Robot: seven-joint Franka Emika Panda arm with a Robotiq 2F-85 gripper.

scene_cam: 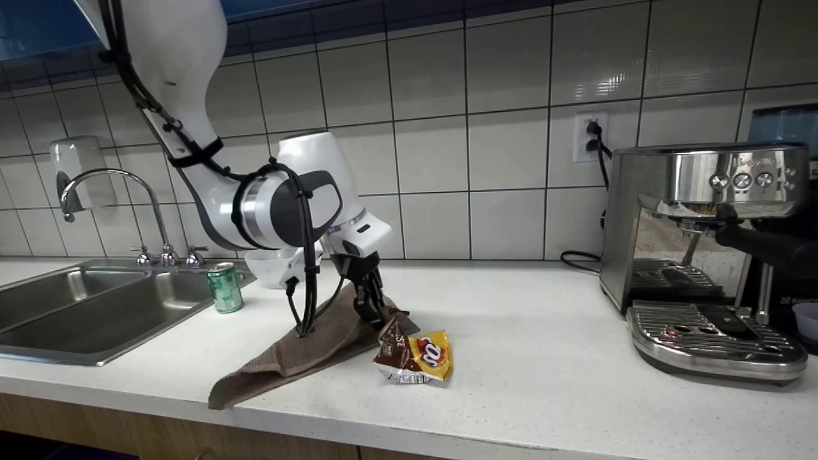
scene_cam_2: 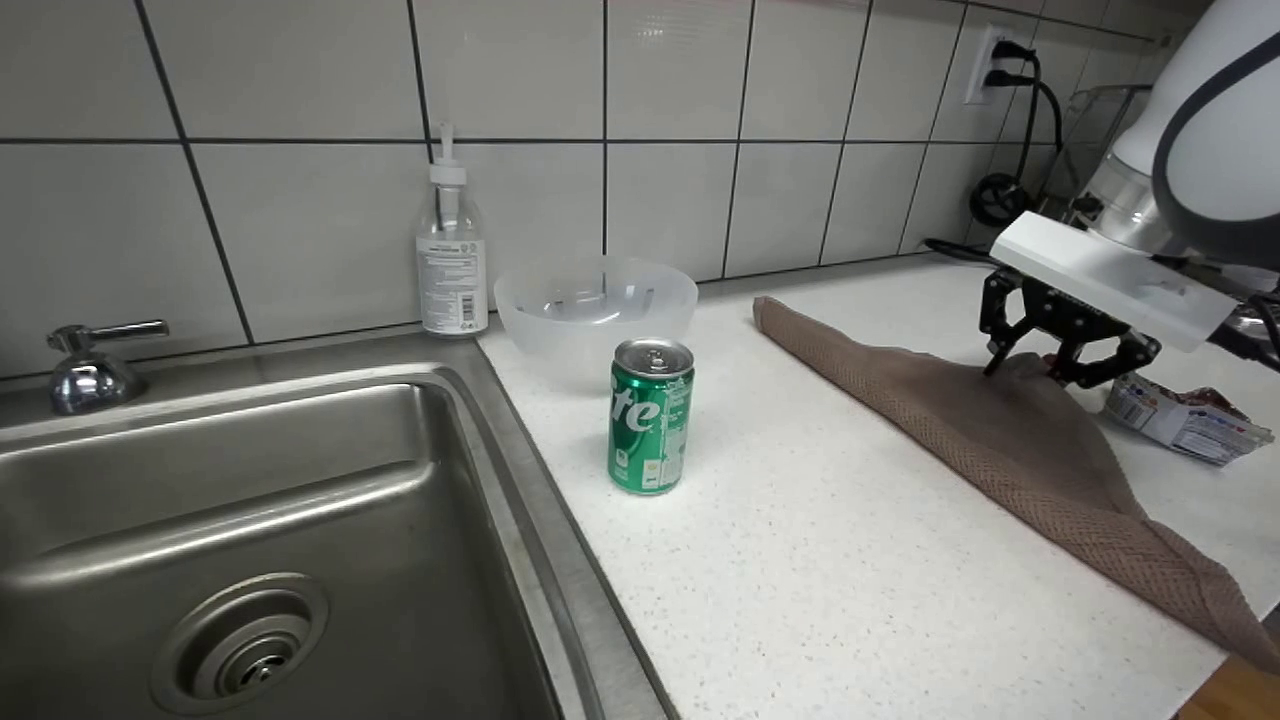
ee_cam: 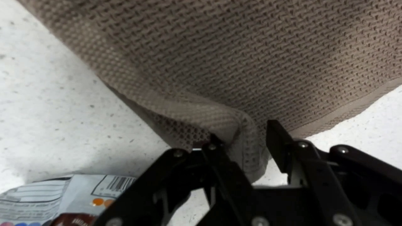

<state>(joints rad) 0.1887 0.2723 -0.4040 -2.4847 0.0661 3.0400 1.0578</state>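
A brown woven cloth (scene_cam: 319, 338) lies creased across the white counter, its far end rising in a fold. Around that fold my gripper (ee_cam: 246, 136) points down, and its fingers (ee_cam: 279, 141) stand apart. In the wrist view a gap shows between the bunched cloth (ee_cam: 238, 62) and the right-hand finger; the left-hand one overlaps the cloth, and contact there is hard to tell. Low over the cloth (scene_cam_2: 950, 430), the gripper (scene_cam_2: 1026, 372) also appears in an exterior view. Just beside it rests a crumpled brown and yellow snack bag (scene_cam: 434, 358), its printed back (ee_cam: 62, 197) showing in the wrist view.
A green can (scene_cam_2: 650, 420) stands near the steel sink (scene_cam_2: 520, 520), with a translucent bowl (scene_cam_2: 590, 300) and a pump bottle (scene_cam_2: 452, 270) behind. An espresso machine (scene_cam: 703, 166) occupies the counter's far side. A tiled wall (scene_cam: 434, 153) backs everything.
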